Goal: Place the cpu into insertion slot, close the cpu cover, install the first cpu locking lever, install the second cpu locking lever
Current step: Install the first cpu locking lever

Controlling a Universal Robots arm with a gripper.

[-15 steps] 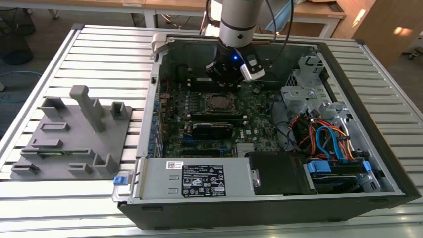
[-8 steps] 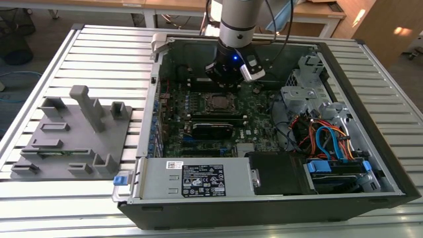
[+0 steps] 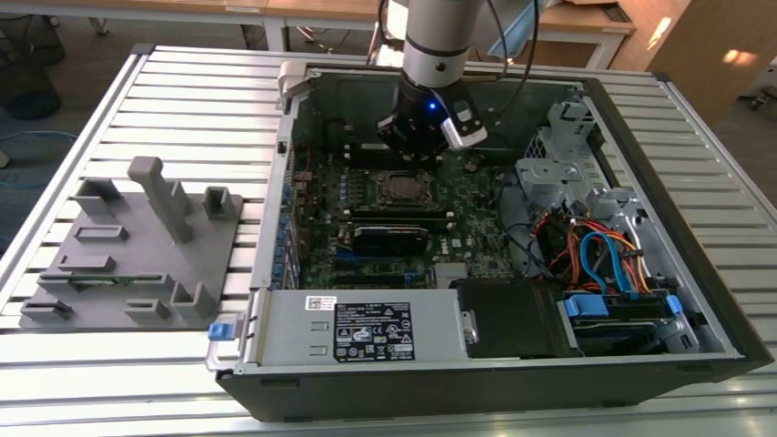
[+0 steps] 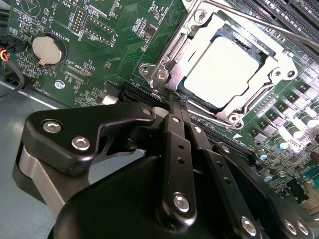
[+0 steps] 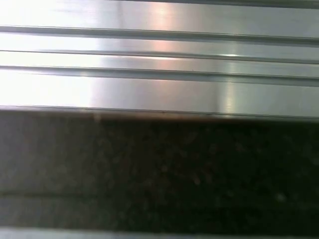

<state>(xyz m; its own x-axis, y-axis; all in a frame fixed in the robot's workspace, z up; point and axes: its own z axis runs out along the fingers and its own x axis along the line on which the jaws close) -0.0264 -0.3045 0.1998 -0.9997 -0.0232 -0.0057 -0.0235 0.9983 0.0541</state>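
Ribbed aluminium tabletop (image 3: 122, 100) carries your open computer case (image 3: 680, 300), with a grey fixture tray (image 3: 134, 246) at nine o'clock of it in the exterior view. You have the gripper (image 3: 419, 150) low over the motherboard (image 3: 377, 241), just at twelve o'clock of the insertion slot (image 3: 398, 187). A black labelled power supply box (image 3: 358, 330) lies at six o'clock, well apart from the work.

In the second wrist view, the cpu (image 4: 224, 69) is seated in the insertion slot (image 4: 172, 55) and the cpu cover (image 4: 279, 74) appears to lie down flat around it, its window framing the silver top. Your gripper (image 4: 175, 107) has its fingers (image 4: 178, 144) pressed together with nothing held, tips right at the socket's corner, where I judge a locking lever's end sits. A thin lever rod (image 4: 284, 30) runs past the socket at one o'clock; I cannot tell whether it is latched. For a clean lever step, keep the tips squarely on the rod and swing along its arc, not down into the board.

In the first wrist view you see bright metal ribs (image 5: 159, 74) above a dark surface (image 5: 159, 169).
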